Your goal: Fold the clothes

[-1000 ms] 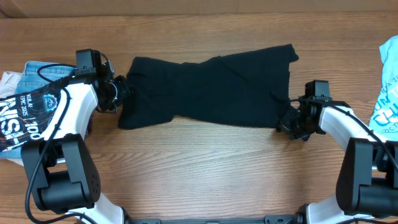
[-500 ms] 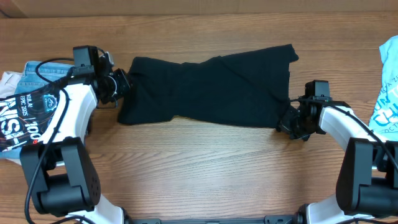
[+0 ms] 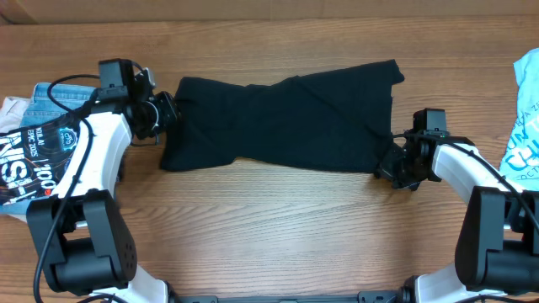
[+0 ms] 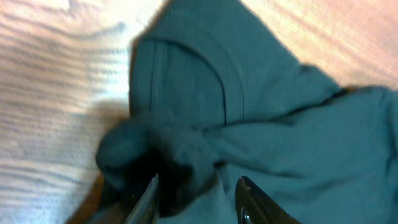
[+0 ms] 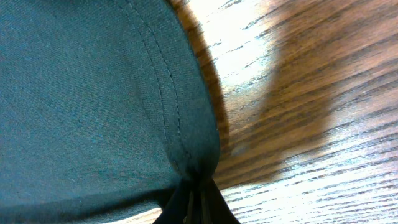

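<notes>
A black shirt [image 3: 286, 122] lies spread across the middle of the wooden table, collar end to the left. My left gripper [image 3: 168, 114] is at the shirt's left edge. In the left wrist view its fingers [image 4: 198, 193] stand apart with a bunched fold of the shirt [image 4: 280, 143] between them. My right gripper [image 3: 389, 168] is at the shirt's lower right corner. In the right wrist view it [image 5: 198, 193] is shut on the hemmed corner of the shirt [image 5: 81, 93], low over the table.
A pile of clothes [image 3: 34, 151], with a printed black shirt and denim, lies at the left edge. A light blue printed garment [image 3: 522, 118] lies at the right edge. Bare wooden table [image 3: 278, 227] runs in front of the shirt.
My left gripper has moved a little up and away along the shirt's left edge. The right arm and the shirt's right side have not moved.
</notes>
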Motion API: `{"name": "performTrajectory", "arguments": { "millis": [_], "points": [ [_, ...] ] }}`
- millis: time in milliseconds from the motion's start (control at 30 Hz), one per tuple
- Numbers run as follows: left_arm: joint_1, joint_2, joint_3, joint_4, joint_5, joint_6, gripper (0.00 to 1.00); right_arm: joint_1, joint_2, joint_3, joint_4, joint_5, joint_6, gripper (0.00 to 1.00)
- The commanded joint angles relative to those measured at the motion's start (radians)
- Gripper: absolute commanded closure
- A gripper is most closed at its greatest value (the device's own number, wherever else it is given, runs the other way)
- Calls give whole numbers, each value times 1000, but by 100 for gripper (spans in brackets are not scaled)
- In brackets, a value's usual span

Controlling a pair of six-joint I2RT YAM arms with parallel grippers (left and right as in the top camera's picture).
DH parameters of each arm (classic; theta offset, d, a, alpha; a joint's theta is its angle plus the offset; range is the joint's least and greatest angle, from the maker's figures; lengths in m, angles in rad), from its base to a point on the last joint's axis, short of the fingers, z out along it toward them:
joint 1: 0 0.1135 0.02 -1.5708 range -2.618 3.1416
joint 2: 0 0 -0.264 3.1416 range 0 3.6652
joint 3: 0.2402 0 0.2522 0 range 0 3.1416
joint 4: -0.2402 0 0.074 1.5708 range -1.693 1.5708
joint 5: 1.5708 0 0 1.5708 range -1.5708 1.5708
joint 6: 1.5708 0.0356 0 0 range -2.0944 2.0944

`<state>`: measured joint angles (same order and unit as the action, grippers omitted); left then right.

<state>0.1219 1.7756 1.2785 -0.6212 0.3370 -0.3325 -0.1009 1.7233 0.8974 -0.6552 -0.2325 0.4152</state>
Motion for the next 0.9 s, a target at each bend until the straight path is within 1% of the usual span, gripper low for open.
{"name": "performTrajectory", "arguments": {
  "millis": [0, 133, 267, 333, 467, 600, 767, 867],
  "points": [
    [-32, -31, 19, -29, -20, 45, 57, -1, 36, -27, 0, 101, 4, 96],
    [-51, -31, 19, -40, -75, 49, 59, -1, 36, -27, 0, 101, 4, 96],
    [-55, -31, 19, -40, -90, 50, 70, -1, 36, -27, -1, 101, 4, 96],
    [-55, -31, 19, -42, -120, 50, 76, -1, 36, -27, -1, 101, 4, 96],
    [-55, -31, 19, -62, -214, 50, 93, -1, 36, -27, -1, 101, 4, 96],
    [-55, -31, 18, -59, -233, 49, 96, -1, 36, -27, -1, 101, 4, 96],
    [-55, -32, 21, -55, -240, 64, 96, -1, 35, -26, 2, 101, 4, 96],
    [-55, -52, 51, -74, -237, 72, 96, -2, 15, 10, -38, 101, 4, 96]
  ]
}}
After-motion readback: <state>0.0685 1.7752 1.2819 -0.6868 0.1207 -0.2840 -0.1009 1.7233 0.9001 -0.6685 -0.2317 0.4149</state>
